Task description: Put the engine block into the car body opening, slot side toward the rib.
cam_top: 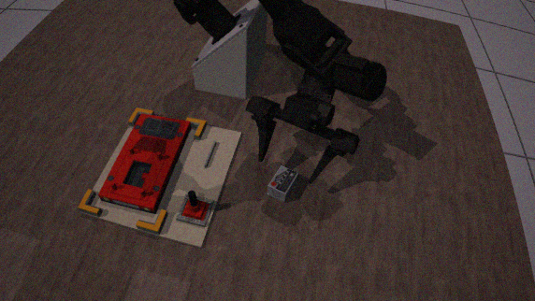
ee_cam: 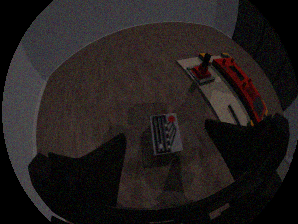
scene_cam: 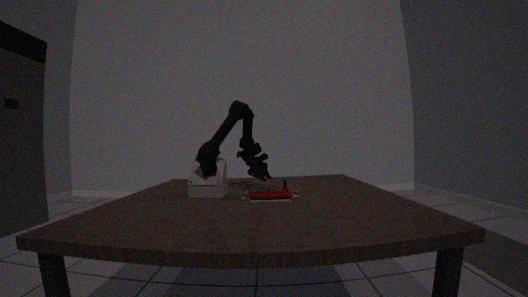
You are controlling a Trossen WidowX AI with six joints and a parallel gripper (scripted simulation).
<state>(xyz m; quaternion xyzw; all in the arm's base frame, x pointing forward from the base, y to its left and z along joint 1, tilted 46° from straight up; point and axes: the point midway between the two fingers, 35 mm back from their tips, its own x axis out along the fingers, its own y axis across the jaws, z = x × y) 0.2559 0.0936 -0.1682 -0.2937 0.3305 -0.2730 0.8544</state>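
Grey engine block [cam_top: 282, 183] [ee_cam: 166, 134] with a red spot on top, out on the wooden table [cam_top: 374, 243] [scene_cam: 258, 231] [ee_cam: 95, 100], well apart from the car body — apparently resting, though its shadow leaves a little doubt. Around it stands the gripper [cam_top: 286, 171] [scene_cam: 267, 178] [ee_cam: 165, 127], fingers spread wide, nothing between them.

So the pick-up looks like the job in hand: let the block settle, turn the fingers square to two opposite sides, centre, lower and close evenly. A skewed pinch could twist it — and the slot side has to face the rib later. On the lift, the black stick [cam_top: 193, 198] [scene_cam: 285, 184] beside the car body [cam_top: 161, 178] [scene_cam: 272, 195] [ee_cam: 243, 82] wants plenty of clearance.

Now, the murky parts: the opening [cam_top: 136, 174] shows dark from above, its rib hard to make out, and I can't tell which face of the block carries the slot. The exterior view is too dim to pick out the block.
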